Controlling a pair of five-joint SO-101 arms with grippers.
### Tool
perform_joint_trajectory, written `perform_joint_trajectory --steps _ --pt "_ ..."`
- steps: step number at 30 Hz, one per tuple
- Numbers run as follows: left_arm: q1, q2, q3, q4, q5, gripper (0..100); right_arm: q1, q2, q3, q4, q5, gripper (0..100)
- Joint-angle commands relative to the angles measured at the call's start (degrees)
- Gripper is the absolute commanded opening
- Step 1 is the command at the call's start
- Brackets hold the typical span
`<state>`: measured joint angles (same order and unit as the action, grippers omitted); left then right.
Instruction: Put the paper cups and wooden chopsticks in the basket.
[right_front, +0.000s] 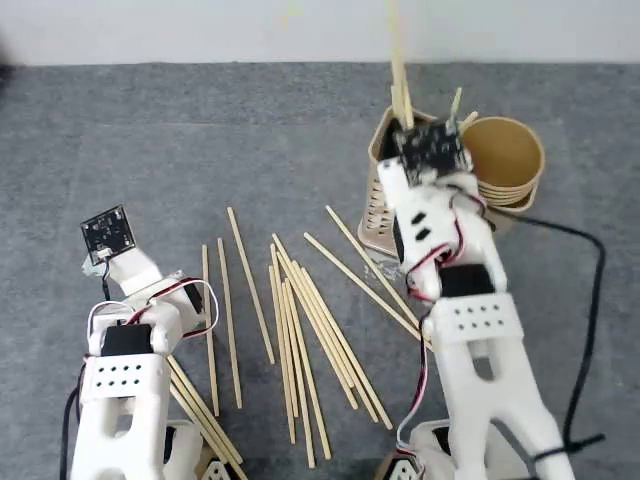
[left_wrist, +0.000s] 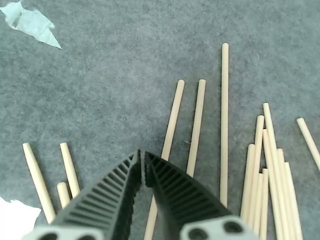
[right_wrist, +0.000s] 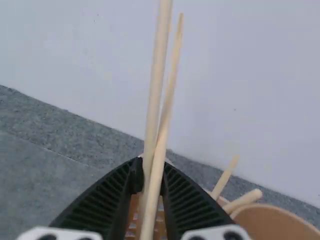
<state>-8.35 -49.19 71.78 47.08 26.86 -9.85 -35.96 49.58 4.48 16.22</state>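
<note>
Many wooden chopsticks (right_front: 300, 320) lie scattered on the grey mat between the two arms. My right gripper (right_wrist: 150, 172) is shut on two chopsticks (right_wrist: 159, 90) that stand upright above the tan basket (right_front: 380, 215); from above they rise past the basket's far rim (right_front: 398, 60). Stacked paper cups (right_front: 505, 160) sit in the basket, and other chopsticks (right_wrist: 235, 187) lean inside it. My left gripper (left_wrist: 142, 162) is shut with nothing in it, low over the mat next to loose chopsticks (left_wrist: 172, 115).
A black cable (right_front: 590, 300) runs along the right side of the mat. Torn bits of pale paper (left_wrist: 30, 22) lie on the mat near the left arm. A white wall (right_front: 200, 30) borders the far edge.
</note>
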Motion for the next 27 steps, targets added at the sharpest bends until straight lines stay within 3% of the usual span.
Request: perform_joint_trajectory --steps 1,12,19,27 --pt "0.35 -1.41 -0.31 -1.05 0.00 1 0.66 -7.16 2.99 -1.10 -0.53 0.8" --pt "0.35 -1.41 1.45 -4.13 0.00 1 1.89 -18.59 13.98 -0.66 -0.09 0.9" --pt "0.35 -1.41 1.45 -4.40 0.00 1 1.45 -24.04 13.98 10.59 -0.44 14.0" --pt "0.35 -1.41 1.45 -4.40 0.00 1 1.45 -33.19 13.98 22.02 -0.35 15.4"
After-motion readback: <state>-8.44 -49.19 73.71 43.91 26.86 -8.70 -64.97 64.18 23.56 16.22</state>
